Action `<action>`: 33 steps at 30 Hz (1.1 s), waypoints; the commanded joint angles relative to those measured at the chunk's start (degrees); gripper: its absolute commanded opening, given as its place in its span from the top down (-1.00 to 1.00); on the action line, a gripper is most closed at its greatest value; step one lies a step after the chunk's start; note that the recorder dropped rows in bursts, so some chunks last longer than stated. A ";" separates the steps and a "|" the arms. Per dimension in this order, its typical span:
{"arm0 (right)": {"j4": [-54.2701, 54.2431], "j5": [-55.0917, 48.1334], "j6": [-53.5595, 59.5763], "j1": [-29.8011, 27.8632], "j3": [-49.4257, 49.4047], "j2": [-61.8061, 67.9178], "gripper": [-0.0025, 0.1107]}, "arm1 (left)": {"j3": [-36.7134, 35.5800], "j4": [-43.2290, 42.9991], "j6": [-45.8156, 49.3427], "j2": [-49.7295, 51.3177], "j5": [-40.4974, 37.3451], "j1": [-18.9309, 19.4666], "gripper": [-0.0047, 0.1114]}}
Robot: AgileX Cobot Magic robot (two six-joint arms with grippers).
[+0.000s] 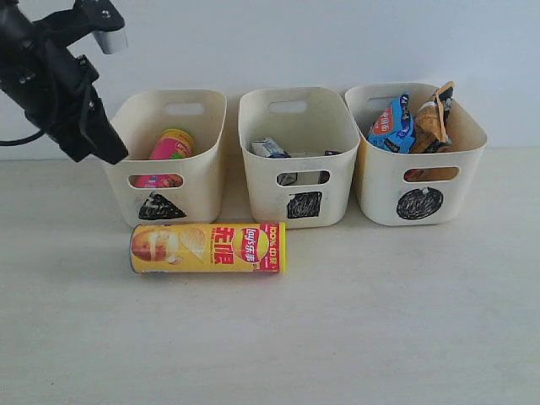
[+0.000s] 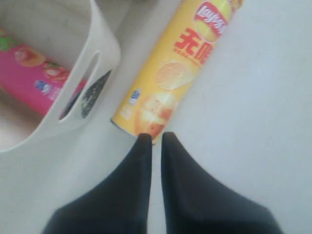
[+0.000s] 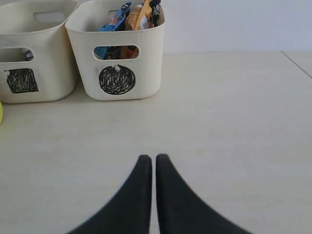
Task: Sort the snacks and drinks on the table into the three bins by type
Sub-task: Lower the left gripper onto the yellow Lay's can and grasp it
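The yellow Lay's tube point(image 1: 207, 247) lies on its side on the surface point(image 1: 354, 337), just in front of the triangle bin point(image 1: 207, 173), which holds the pink chip tube point(image 1: 171, 148). The left tool point(image 2: 152, 139), pinched narrow and empty, hangs raised by that bin's left corner, apart from the tube. The right tool point(image 3: 149, 161) is likewise narrow, holding nothing.

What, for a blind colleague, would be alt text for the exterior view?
A yellow Lay's tube lies on its side on a table before three cream bins: the triangle bin holds a pink tube, the square bin cartons, the circle bin a blue bag and an orange bag. A black tool hangs at upper left.
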State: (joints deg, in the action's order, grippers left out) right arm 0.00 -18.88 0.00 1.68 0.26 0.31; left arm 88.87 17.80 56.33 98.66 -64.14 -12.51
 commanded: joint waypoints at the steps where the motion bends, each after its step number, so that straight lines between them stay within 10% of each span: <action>1: 0.00 1.46 0.00 0.10 -0.26 -0.31 0.96 | -4.45 2.36 2.09 -1.38 -1.49 -0.15 0.85; 12: 0.00 1.46 0.00 0.10 -0.26 -0.31 0.96 | -9.56 4.28 12.98 -1.27 4.79 -10.68 0.83; 19: 0.00 1.46 0.00 0.10 -0.26 -0.31 0.96 | -10.28 4.59 15.53 1.40 8.65 -16.21 -0.35; 33: 0.00 1.46 0.00 0.10 -0.26 -0.31 0.96 | -10.28 6.43 26.82 11.22 20.78 -16.21 -0.83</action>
State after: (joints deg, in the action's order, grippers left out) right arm 0.00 -18.02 0.00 1.68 0.26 0.31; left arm 78.86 23.93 82.61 109.23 -44.70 -28.41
